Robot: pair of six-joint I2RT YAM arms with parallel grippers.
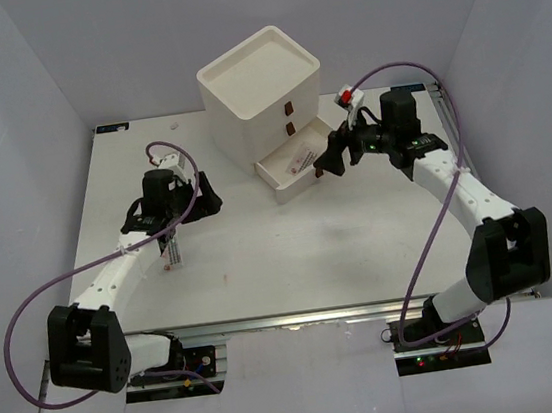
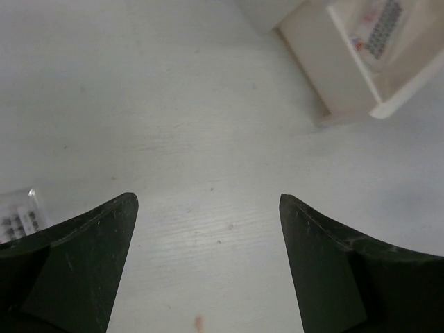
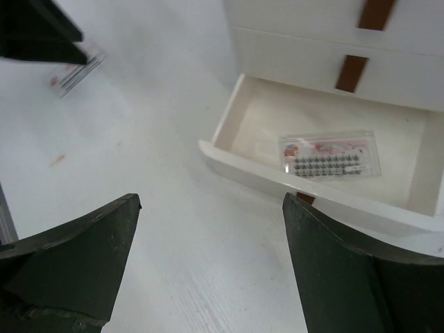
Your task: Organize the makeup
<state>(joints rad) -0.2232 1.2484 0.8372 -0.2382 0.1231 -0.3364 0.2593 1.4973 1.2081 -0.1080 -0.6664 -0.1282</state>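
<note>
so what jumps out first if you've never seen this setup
The white drawer box at the back centre of the table stands out, its bottom drawer pulled open with a clear packet lying flat inside. A second packet lies on the table near the left end effector, which is open and empty. The right end effector, also open and empty, hovers in front of the open drawer.

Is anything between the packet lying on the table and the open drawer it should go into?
No object lies on the table between the packet and the open drawer. Only the right gripper hangs open close by the drawer and could crowd the drop.
</note>
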